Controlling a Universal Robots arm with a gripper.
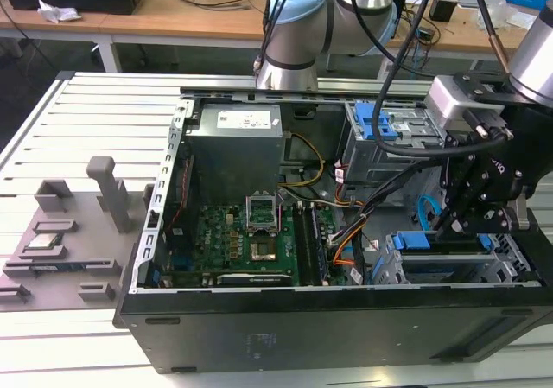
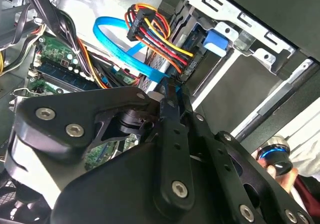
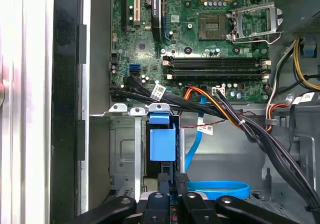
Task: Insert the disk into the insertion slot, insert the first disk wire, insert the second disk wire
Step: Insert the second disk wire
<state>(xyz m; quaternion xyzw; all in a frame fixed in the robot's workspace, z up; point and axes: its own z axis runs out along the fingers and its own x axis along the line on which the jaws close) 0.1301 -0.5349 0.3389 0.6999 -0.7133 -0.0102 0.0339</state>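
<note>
While disk (image 1: 439,243) sits in slot (image 1: 406,267) | pincer (image 1: 451,225) closed on blue cable (image 2: 131,54) | exterior view's right, near.

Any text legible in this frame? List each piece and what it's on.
"NVIDIA" can be read on the black card on the motherboard.
The white label on the power supply: print too small.
The white cable tags: too blurred.
Markings on the motherboard: too small.

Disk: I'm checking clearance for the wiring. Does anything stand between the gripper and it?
Yes. In the second wrist view the coloured wires' black plug and a blue cable lie just ahead of the gripper, between it and the disk.
</note>
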